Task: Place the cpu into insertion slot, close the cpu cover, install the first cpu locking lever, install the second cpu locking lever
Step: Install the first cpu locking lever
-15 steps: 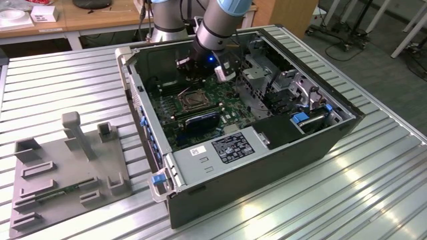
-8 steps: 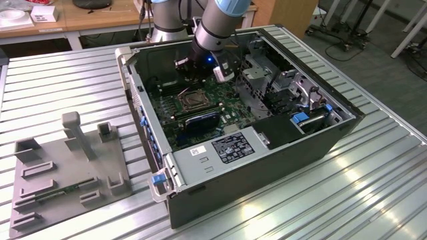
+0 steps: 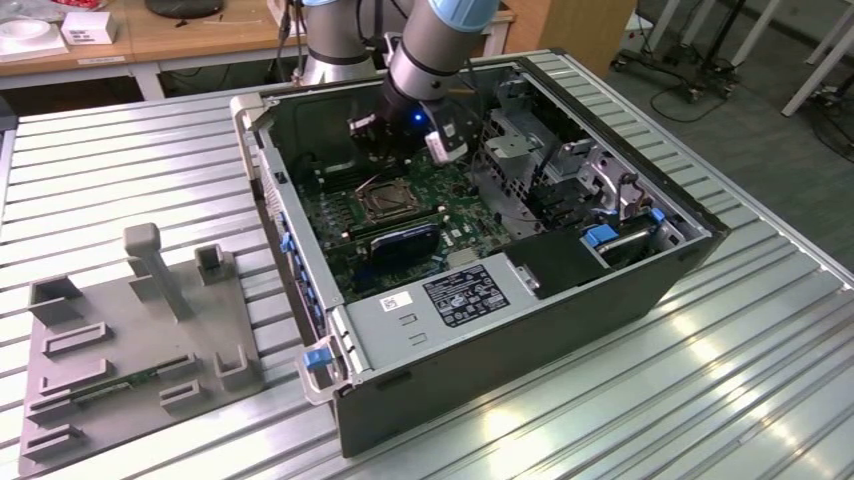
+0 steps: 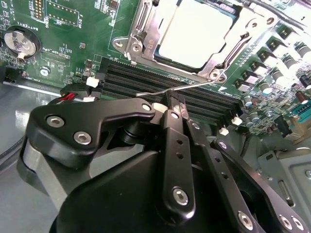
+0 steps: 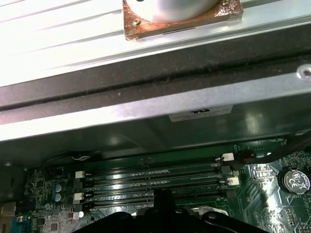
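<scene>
While hanging low inside the open computer case on the ribbed table, holds the gripper over the black memory slots, jaws drawn together with their tips against a thin wire locking lever. Cannot tell whether nipping the wire or merely pressing on it. Finds the cpu seated in the insertion slot, pale face showing through the window of the cpu cover, which looks to lie flat over it. Places the socket just beyond the jaw tips, across the memory slots, on the green circuit board. Runs the lever's long axis along the socket's near edge, roughly parallel to the memory slots and crosswise to the jaws. Loses the socket's far side past the picture's edge in the second wrist view; leaves the lever's hinge end and any catch hard to make out. Cuts the jaw tips off at the picture's edge in the first wrist view.
</scene>
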You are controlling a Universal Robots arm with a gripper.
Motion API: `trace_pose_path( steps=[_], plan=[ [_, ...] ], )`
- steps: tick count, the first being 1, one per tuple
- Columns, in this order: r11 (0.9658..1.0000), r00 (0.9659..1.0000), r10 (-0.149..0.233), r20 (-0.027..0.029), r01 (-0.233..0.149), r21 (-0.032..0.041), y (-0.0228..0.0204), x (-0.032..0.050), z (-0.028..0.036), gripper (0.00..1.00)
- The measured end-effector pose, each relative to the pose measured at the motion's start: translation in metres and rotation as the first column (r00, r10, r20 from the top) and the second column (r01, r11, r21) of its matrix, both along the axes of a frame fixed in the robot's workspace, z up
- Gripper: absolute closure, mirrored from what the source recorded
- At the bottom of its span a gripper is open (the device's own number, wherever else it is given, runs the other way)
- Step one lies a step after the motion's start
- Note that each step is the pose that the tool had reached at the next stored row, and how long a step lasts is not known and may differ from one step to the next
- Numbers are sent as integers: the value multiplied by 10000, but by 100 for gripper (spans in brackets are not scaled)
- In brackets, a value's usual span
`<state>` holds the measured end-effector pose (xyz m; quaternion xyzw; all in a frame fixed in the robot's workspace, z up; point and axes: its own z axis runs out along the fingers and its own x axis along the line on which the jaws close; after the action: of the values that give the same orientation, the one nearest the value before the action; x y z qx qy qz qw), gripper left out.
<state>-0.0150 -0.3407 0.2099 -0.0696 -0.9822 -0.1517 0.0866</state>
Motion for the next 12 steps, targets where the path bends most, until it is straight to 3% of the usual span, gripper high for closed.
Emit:
trace_pose_path(
  steps=[12],
  plan=[
    [10000, 10000, -6, -1, 6, -2, 3, 0, -14, 89]
  ],
)
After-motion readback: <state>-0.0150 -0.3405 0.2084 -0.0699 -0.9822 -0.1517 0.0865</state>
